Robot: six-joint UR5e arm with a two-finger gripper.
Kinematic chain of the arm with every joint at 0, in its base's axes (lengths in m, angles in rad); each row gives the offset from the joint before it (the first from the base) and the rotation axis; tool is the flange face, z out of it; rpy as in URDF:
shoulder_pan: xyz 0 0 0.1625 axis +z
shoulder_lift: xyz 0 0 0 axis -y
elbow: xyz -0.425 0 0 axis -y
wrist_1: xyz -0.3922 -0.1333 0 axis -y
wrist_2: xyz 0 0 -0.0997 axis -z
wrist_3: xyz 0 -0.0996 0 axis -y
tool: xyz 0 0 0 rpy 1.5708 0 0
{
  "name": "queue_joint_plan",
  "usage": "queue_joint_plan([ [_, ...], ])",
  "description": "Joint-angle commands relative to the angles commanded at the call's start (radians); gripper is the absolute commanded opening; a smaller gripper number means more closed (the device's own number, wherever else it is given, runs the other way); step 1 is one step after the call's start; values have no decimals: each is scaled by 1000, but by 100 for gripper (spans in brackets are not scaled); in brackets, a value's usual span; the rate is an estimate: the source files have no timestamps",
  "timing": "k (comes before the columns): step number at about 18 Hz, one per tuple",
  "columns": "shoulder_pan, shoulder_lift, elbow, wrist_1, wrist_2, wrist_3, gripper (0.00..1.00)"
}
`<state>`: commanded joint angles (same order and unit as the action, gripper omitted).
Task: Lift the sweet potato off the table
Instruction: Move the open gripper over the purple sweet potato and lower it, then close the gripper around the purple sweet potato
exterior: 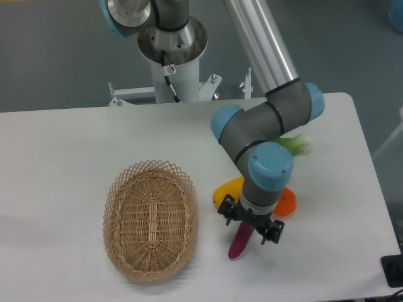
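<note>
- White and plain, the table (63, 157) fills most of the view, with a grey floor behind it and the arm's pedestal at the far edge.
- At the gripper (250, 224) the jaws stand apart, a dark finger on each side, with nothing held between them.
- Directly under the gripper lies the sweet potato (240, 242), on the table near the front edge; its upper end is hidden by the wrist and its lower, tapered end points toward the front-left.
- Whether the fingertips already reach the tuber's level cannot be told from this view.
- Just behind the gripper sit the yellow fruit (225, 190) and the orange (286, 201), both partly covered by the arm, and a green vegetable (296, 144) shows past the elbow.
- Well to the left stands the wicker basket (151, 218), apart from all of this.
- My judgement is that the step in hand is the final descent and closing. To do it well, the fingers should straddle the tuber across its narrow width, near its middle, not along its length.
- Going low enough that the pads meet the sides, not the rounded top, should stop it squirting out.
- The yellow fruit is close, so the rear finger needs to come down clear of it.
</note>
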<state>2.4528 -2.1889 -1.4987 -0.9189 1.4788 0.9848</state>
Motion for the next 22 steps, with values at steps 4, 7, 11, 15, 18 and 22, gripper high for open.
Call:
queue_joint_plan([
  [4,0,-11,0,9,2,2,100],
  [7,0,-20,-6,20,32,2,100],
  [11,-3,-29,-31,78,48,-5,100],
  [15,-5,-31,-44,106,63,-5,99],
  [18,-3,-28,-41,107,78,2,57],
  [22,-3,-25,-43,109,81,3,40],
])
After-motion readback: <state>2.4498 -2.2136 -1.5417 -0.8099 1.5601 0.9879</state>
